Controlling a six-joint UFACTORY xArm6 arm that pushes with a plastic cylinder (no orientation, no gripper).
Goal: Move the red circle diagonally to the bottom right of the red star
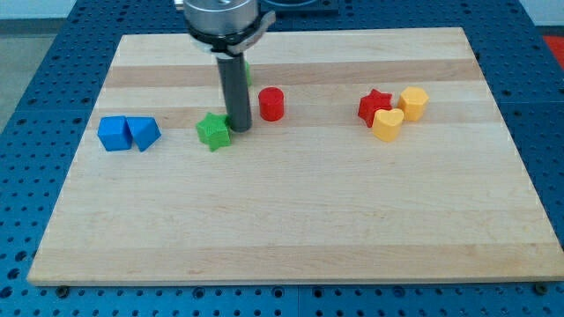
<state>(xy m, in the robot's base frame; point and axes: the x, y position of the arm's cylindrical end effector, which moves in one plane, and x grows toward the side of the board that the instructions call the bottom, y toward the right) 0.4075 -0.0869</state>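
We show only a small part of ourselves here. At the view's top sits our wrist flange [222,18], a round metallic collar in silver-grey with a darker band along its lower rim and a glossy sheen on its face. From its underside comes our rod [236,92], a straight, smooth cylinder in dark grey to black, with a faint lighter streak down its length. It ends in my tip [240,130], blunt and dark.
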